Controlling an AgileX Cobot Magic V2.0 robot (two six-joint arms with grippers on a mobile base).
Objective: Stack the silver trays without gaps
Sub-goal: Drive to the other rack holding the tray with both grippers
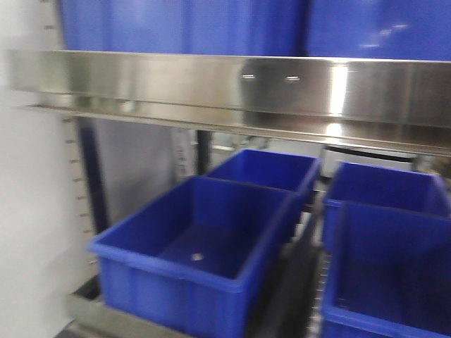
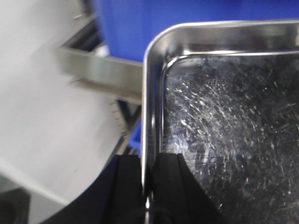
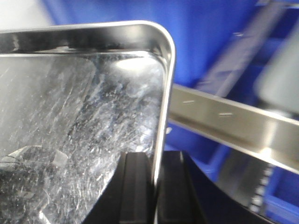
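**A:** ok so which step is this? The left gripper (image 2: 148, 179) is clamped on the left rim of a silver tray (image 2: 224, 130), one finger inside the wall and one outside.

**B:** Carrying step, I'd say. The right gripper (image 3: 156, 182) is pinching a right-hand rim the same way. It's probably the same tray, held near the shelf's steel band (image 1: 211, 81). The front view only shows blue bins (image 1: 190, 239), and there's no second tray in any view.

**A:** So what's next?

**B:** Find the other tray, line up the corners, and lower it level so it nests flush. If it tilts, one rim probably hangs up.
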